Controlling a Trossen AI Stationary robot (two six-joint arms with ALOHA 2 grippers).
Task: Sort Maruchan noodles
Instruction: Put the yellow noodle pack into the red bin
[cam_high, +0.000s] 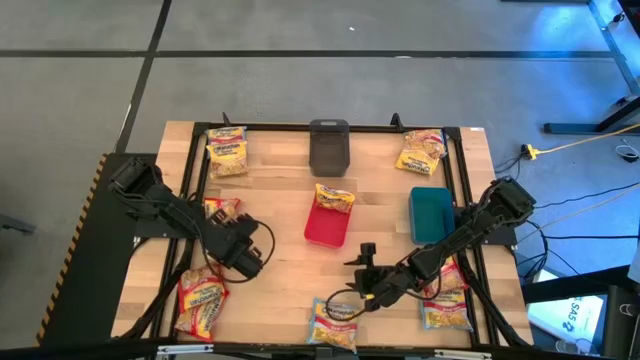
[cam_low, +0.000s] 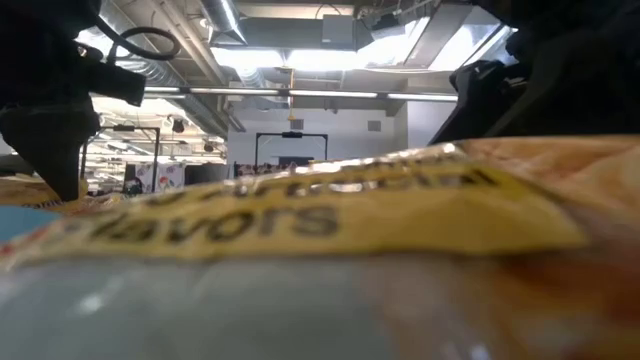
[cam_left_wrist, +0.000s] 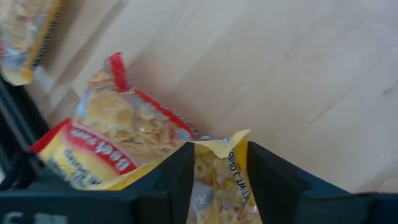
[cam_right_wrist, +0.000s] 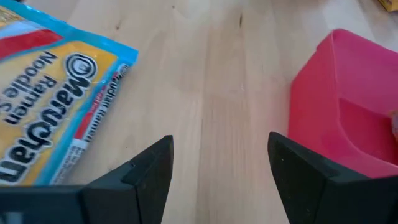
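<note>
My left gripper (cam_high: 238, 255) stands near the table's left side, closing on the corner of a yellow noodle packet with red edges (cam_left_wrist: 118, 130). In the high view two red-edged packets lie close to it, one just beyond it (cam_high: 222, 210) and one nearer the front edge (cam_high: 203, 300). The gripper's body hides which one it is closing on. My right gripper (cam_high: 362, 268) is open and empty over bare wood. It stands between the red bin (cam_right_wrist: 348, 124) and a blue-edged packet (cam_right_wrist: 43, 118), which lies flat near the front edge (cam_high: 335, 322). My left gripper is closing on a yellow corner of the red-edged packet (cam_left_wrist: 217, 165) between its two fingers (cam_left_wrist: 177, 180). The rest of the packet stretches away from the fingers and seems to lie on the wooden table. One layer or several, I cannot tell.
The grey bin (cam_high: 329, 147) stands at the far middle and the teal bin (cam_high: 431, 213) at the right. The red bin (cam_high: 327, 228) holds a packet (cam_high: 334, 198) at its far end. More packets lie far left (cam_high: 227, 152), far right (cam_high: 420, 152) and near right (cam_high: 445, 300). One packet (cam_low: 320, 220) fills the lower half of the low view.
</note>
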